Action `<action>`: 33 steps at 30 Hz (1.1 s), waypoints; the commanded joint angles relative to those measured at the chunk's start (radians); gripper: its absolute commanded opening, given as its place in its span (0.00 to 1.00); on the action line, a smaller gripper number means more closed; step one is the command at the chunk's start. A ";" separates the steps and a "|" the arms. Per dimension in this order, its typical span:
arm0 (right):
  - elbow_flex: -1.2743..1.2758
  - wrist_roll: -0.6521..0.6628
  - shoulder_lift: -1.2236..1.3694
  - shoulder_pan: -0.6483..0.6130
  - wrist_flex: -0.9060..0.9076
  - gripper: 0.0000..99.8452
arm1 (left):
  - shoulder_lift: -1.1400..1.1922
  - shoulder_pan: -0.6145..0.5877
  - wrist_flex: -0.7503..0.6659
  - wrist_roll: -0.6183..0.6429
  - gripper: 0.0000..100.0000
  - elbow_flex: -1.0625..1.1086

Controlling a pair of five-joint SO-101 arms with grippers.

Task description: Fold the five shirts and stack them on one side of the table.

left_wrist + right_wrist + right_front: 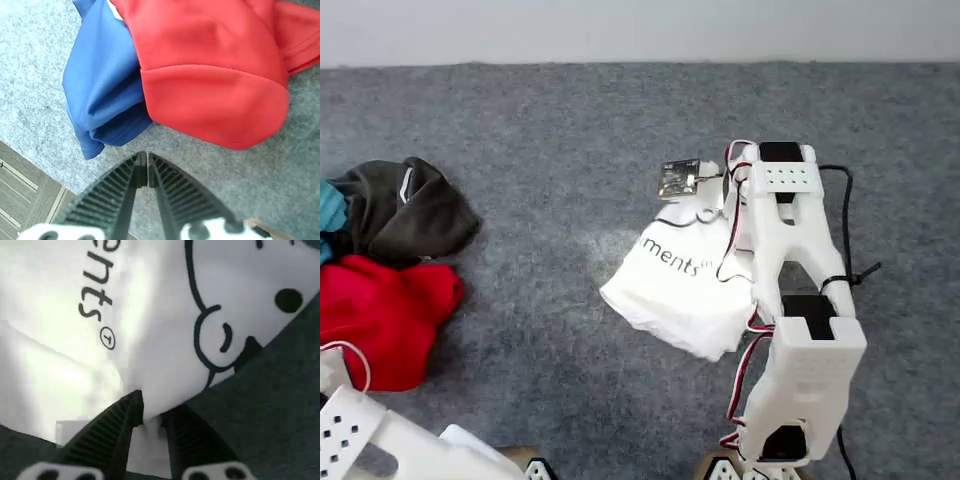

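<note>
On the white shirt [165, 340] the right hand [151, 412] is clamped; left hand [148, 161] closed.

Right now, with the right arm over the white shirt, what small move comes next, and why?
Probably open the right gripper and let go of the pinched edge: its fingers are shut on the white shirt, which lies loosely bunched on the table.

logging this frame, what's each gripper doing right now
Left gripper: closed, holding nothing.
Right gripper: closed on the white shirt.
</note>
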 commanded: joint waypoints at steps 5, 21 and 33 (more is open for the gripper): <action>-0.052 -0.041 -0.073 -0.041 -0.041 0.04 | -0.014 0.005 -0.009 -0.008 0.02 -0.007; -0.120 -1.295 -0.260 -0.134 0.329 0.24 | -0.014 0.005 -0.008 -0.008 0.02 -0.007; -0.115 -1.918 -0.186 -0.160 0.375 0.46 | -0.014 0.006 -0.008 -0.008 0.02 -0.007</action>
